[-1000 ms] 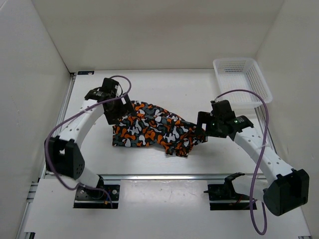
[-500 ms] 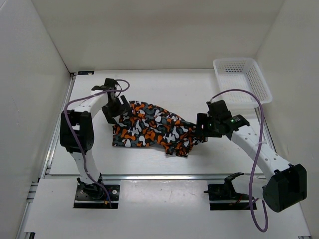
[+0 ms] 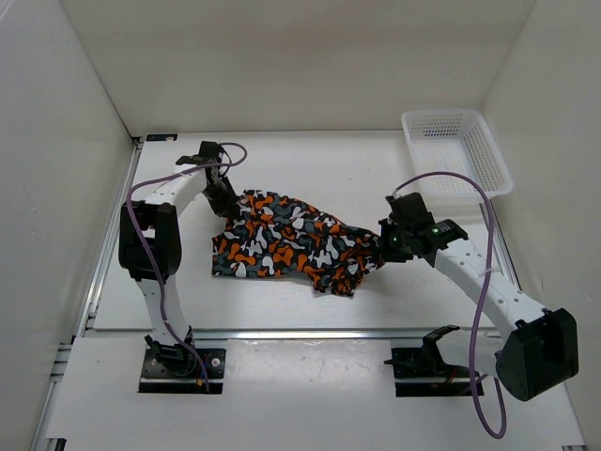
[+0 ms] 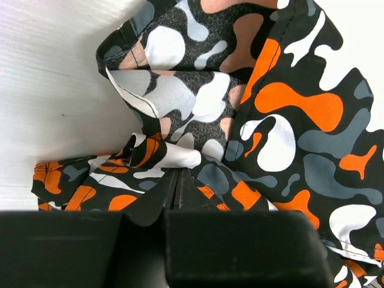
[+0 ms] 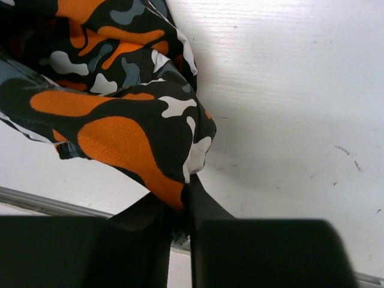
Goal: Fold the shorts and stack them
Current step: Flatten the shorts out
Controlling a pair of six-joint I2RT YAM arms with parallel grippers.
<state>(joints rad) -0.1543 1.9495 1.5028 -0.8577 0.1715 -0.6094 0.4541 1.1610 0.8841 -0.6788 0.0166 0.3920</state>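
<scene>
The shorts (image 3: 286,242), in an orange, black, grey and white blotch print, lie crumpled in the middle of the table. My left gripper (image 3: 228,202) is shut on the shorts' upper left corner; in the left wrist view the cloth (image 4: 282,108) bunches into the closed fingers (image 4: 177,189). At the shorts' right end my right gripper (image 3: 382,246) is shut on the fabric edge (image 5: 150,144), which the right wrist view shows pinched between its fingers (image 5: 204,207) just above the table.
A white mesh basket (image 3: 457,150) stands at the back right corner. White walls enclose the table on the left, back and right. A metal rail (image 3: 282,331) runs along the near edge.
Both grippers have closed on the shorts' ends. The left arm swung its elbow inward and its gripper moved in onto the corner. The right gripper edged slightly toward the cloth.
</scene>
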